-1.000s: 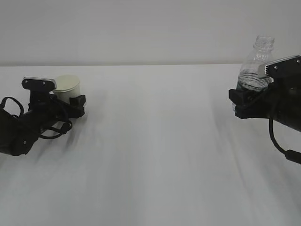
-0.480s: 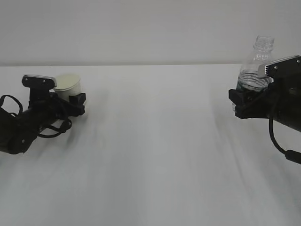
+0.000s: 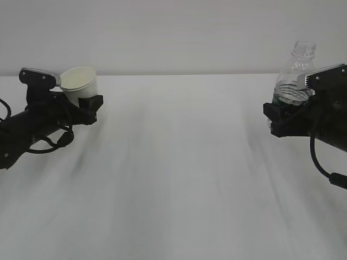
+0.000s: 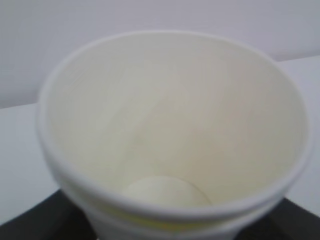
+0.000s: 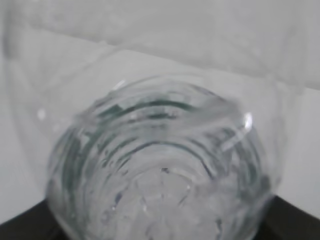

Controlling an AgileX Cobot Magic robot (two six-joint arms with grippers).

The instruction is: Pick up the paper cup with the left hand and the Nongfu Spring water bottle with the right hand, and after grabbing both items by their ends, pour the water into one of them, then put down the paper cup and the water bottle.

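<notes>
The white table point(image 3: 179, 179) is the big flat thing that everything is near.

The left hand point(image 3: 32, 127) reaches in low over the left side of the table. Its gripper point(image 3: 81, 103) is closed around the bottom part of the paper cup point(image 3: 80, 84). The black fingers point(image 3: 90, 102) hug the cup low down, and the cup's open top pokes up above them. The cup leans a little, with its mouth turned a bit to the left. It is lifted well clear of the table. From the left wrist camera, the cup point(image 4: 170, 130) fills the view. Its inside is pale cream and looks dry, with the round bottom showing.

The right hand point(image 3: 320, 119) comes in over the right side of the table. Its gripper point(image 3: 287, 116) is clamped on the lower part of the Nongfu Spring water bottle point(image 3: 295, 76). The bottle leans a little to the right, and its open neck sticks up high above the gripper. A bit of the dark green label shows just over the black fingers point(image 3: 277, 118). From the right wrist camera, the bottle point(image 5: 160, 165) is very close and blurry, all clear ribs with green lines.

The cup and the bottle are far apart, one over each side of the table.
</notes>
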